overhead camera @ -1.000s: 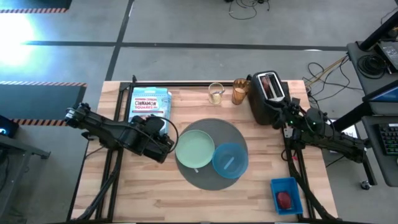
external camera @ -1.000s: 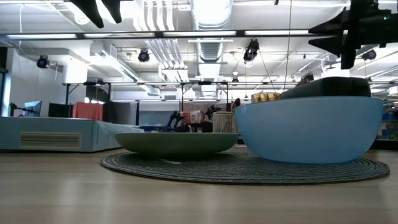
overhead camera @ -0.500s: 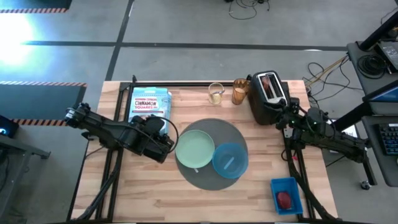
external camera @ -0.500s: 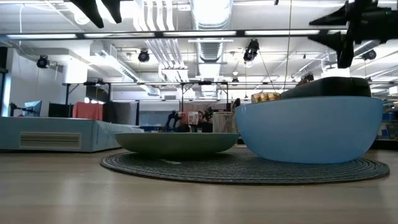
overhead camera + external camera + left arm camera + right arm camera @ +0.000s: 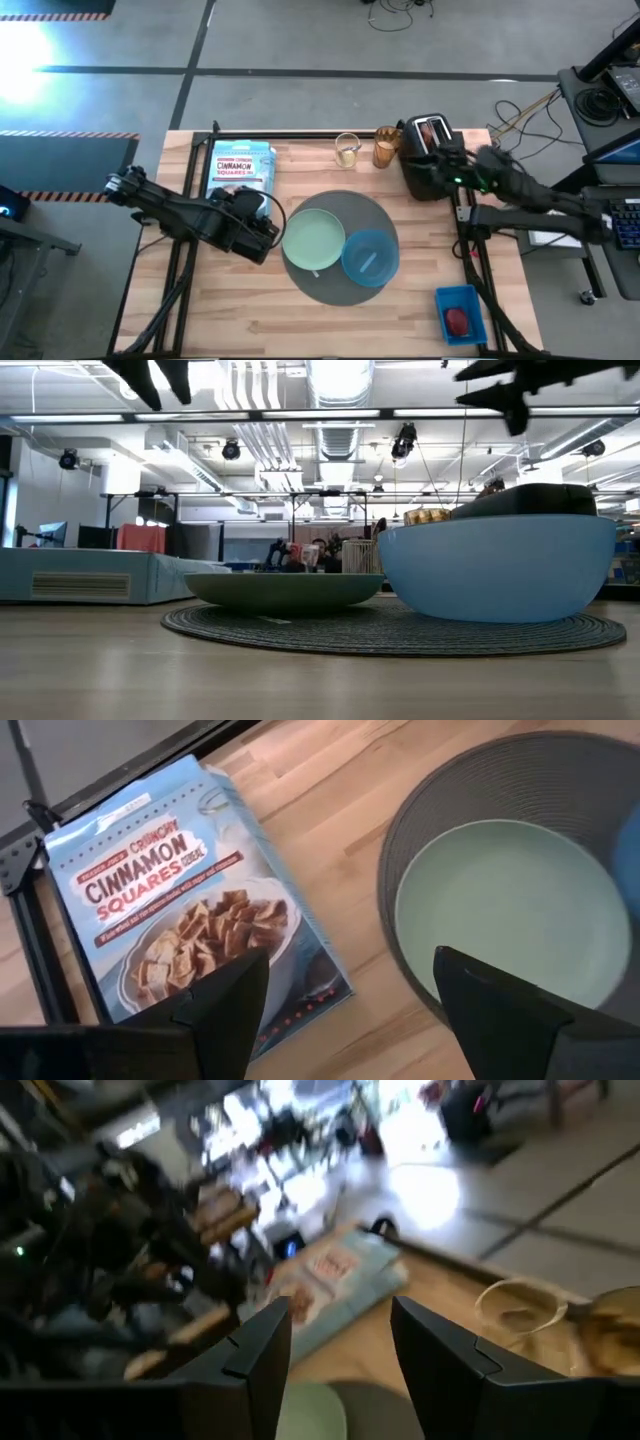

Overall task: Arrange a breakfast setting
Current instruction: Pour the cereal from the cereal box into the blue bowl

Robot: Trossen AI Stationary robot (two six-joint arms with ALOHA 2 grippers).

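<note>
The right gripper [image 5: 437,155] hangs partly open over the toaster [image 5: 428,160] — its toast [image 5: 431,131] sits in the slot. A skewed descent could jam a finger or tip the toaster. The left gripper [image 5: 345,1020] is open beside the plate [image 5: 313,243].

A black toaster [image 5: 428,158] and a blue tray [image 5: 459,312] sit on the wooden table [image 5: 300,320].

A pale wooden plank surface [image 5: 300,320] carries everything here. At its middle lies a round dark-grey woven mat [image 5: 352,208]. Towards the far edge, a light-blue cereal box [image 5: 240,165] printed "Cinnamon Squares" lies flat on its back at the left. Further along that far edge stand a clear glass [image 5: 347,149] and an amber glass [image 5: 386,147] just beside each other, then a black toaster [image 5: 425,160]. At the near right corner sits a small blue rectangular tray [image 5: 459,313].
</note>
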